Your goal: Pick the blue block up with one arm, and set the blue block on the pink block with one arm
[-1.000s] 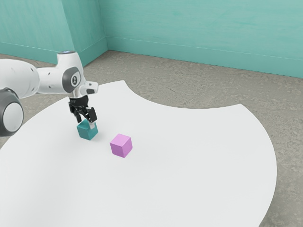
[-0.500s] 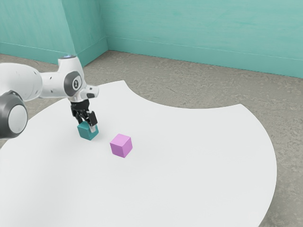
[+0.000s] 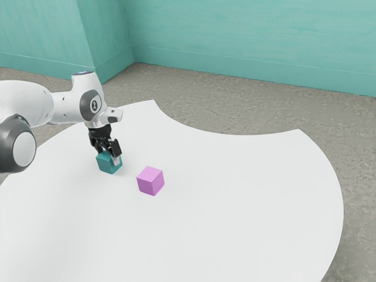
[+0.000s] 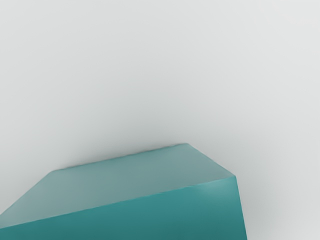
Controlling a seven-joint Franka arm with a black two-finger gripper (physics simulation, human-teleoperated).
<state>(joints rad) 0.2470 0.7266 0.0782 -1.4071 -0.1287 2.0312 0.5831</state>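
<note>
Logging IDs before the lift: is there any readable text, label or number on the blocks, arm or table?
None: no readable text.
The blue block, pink block, end effector, arm and table carry no words, labels or numbers.

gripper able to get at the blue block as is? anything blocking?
Probably yes. The gripper sits right over the blue block, which stands alone on the white table; the pink block lies apart, toward the exterior view's right, out of the way.
</note>
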